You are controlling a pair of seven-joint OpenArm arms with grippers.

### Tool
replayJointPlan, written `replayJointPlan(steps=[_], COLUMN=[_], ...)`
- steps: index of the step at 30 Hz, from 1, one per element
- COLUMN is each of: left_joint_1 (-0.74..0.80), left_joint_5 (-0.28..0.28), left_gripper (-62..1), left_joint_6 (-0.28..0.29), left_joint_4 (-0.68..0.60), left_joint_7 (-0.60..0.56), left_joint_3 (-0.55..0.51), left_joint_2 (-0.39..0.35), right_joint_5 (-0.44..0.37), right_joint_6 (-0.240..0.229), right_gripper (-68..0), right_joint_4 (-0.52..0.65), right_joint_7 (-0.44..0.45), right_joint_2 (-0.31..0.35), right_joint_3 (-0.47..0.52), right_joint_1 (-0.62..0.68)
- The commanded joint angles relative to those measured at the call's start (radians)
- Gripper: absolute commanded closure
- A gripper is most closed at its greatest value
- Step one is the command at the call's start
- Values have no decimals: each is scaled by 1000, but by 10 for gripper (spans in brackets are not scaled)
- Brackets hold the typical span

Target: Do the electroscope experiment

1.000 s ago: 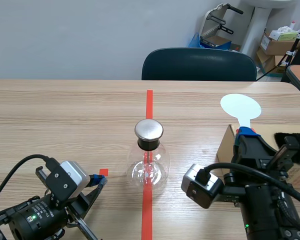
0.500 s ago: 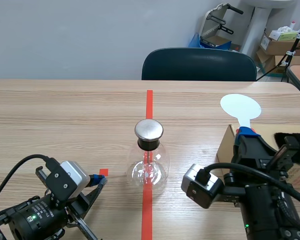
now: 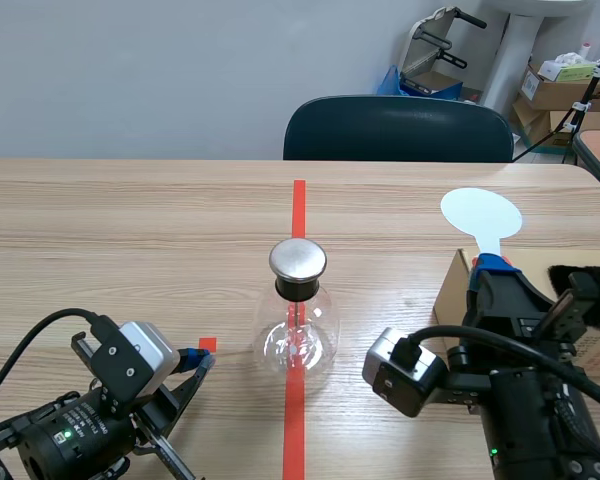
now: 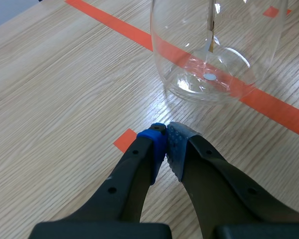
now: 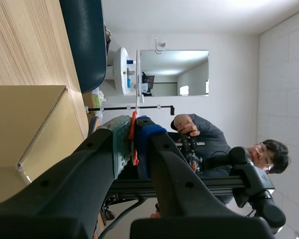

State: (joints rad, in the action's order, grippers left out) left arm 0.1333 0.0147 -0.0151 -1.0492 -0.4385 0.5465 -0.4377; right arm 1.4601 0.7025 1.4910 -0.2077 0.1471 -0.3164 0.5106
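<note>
Flask (image 3: 297,335): clear glass electroscope, upright in the middle of the table, sitting on the long tape line. Well apart from every edge.
Cap (image 3: 298,260): round metal disc on a black collar at the flask neck.
Inside flask: thin strip (image 4: 211,30) hangs down the centre, clear of the glass bottom.
L gripper (image 3: 198,358): low, near the table's near edge, left of the tape line. Fingers closed, blue and grey pads (image 4: 152,144) pressed together w/ nothing between. Tips sit by the small tape square; flask just ahead, not touching.
R gripper (image 3: 493,265): near the table's right edge, over the box, fingers pointing toward the far edge. Clamped on the paddle's orange handle (image 5: 133,134), pads either side of it.
Paddle (image 3: 481,213): white oval blade sticking out past the R fingertips toward the far edge, off the table surface. Well apart from the flask.
Box (image 3: 450,295): brown cardboard, at the right edge, under the R arm.
Black fuzzy piece (image 3: 570,272): on the box by the right edge, partly hidden by the arm; can't tell what it is.
Chair (image 3: 400,130): dark, behind the far edge.
Table (image 3: 130,230): light wood grain.
</note>
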Motion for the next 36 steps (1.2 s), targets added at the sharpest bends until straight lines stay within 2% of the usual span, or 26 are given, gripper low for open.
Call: replayJointPlan(steps=[1,36], left_joint_1=[0,0], left_joint_5=[-1,-1], left_gripper=[-32,-32], left_joint_6=[-1,-1], left_joint_4=[-23,-23], left_joint_7=[-14,-14], left_joint_3=[-9,-9], left_joint_2=[5,-1], right_joint_5=[1,1], right_joint_6=[11,11], right_gripper=[-18,-18], right_joint_4=[10,10], right_joint_7=[-4,10], right_joint_2=[11,11], right_joint_3=[3,3], right_joint_1=[-9,-9])
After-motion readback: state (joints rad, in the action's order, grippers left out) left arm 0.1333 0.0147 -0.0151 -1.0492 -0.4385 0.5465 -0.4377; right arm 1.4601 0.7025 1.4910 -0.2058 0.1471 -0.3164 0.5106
